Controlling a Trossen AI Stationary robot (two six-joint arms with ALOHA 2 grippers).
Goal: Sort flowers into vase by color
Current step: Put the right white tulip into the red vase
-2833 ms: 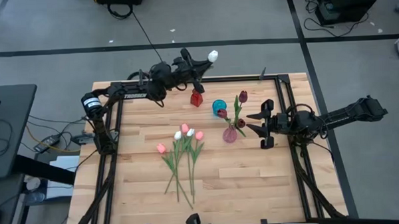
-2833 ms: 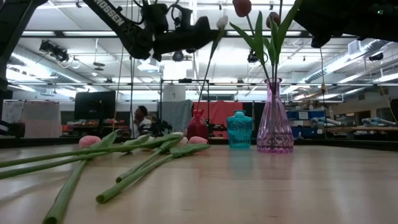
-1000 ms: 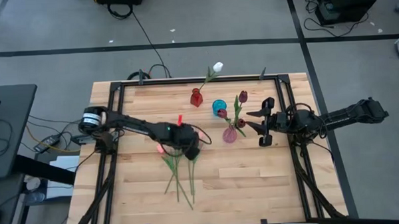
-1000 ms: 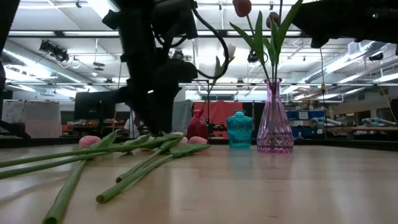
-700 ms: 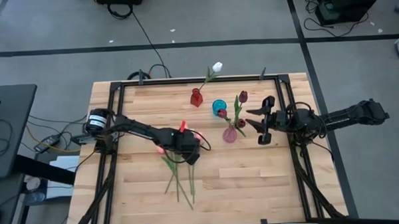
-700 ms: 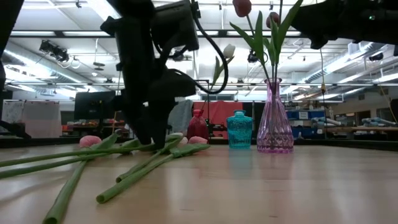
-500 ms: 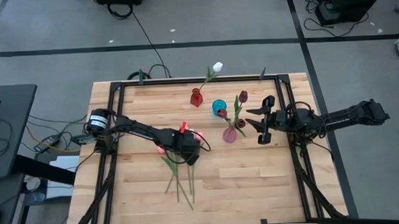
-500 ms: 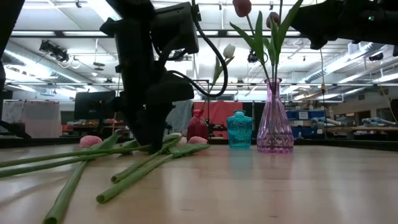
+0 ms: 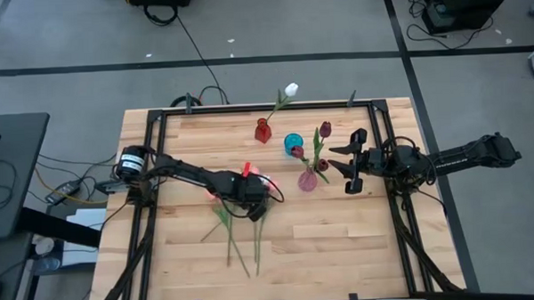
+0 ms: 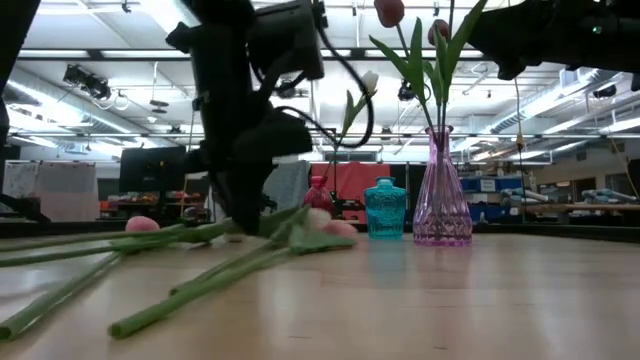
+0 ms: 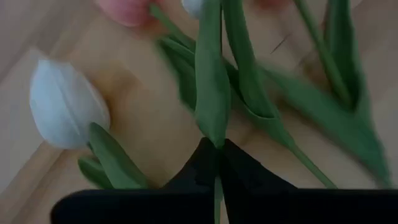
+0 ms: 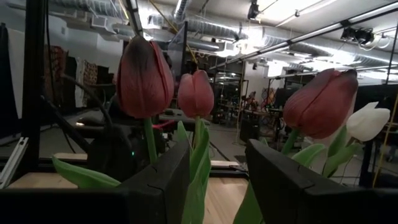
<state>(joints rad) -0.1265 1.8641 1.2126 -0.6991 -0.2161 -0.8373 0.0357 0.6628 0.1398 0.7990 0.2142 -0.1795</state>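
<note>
Table (image 9: 342, 245), wooden, seen from above, clock directions taken from its centre. Item: loose flowers (image 9: 238, 224), a bundle of tulips lying just toward 9 o'clock of centre, stems fanned toward 6 o'clock, pink and white heads toward 12. Item: left gripper (image 9: 251, 197), lowered onto the head end of that bundle; the wrist camera shows its two dark fingers (image 11: 245, 180) drawn nearly together on one green stem (image 11: 210, 74), with a white tulip head (image 11: 67, 102) lying just beside and a pink one beyond. Item: red vase (image 9: 263, 130) at 12 o'clock, holding one white tulip (image 9: 289, 90) that leans out past the table edge. Item: blue vase (image 9: 293, 145) between 12 and 1 o'clock, nothing seen in it. Item: pink vase (image 9: 307, 180) toward 2 o'clock, holding the dark maroon tulips (image 12: 144, 78). Item: right gripper (image 9: 349, 163), waiting at 3 o'clock just beside the pink vase, fingers partly open with nothing between them. Handling note, as judgement: the stems overlap, so the lift should start straight up and slowly, letting neighbouring leaves slide off. Confirm which head belongs to the pinched stem before choosing a vase. Carry the stem upright and lower its cut end squarely into the narrow neck.
</note>
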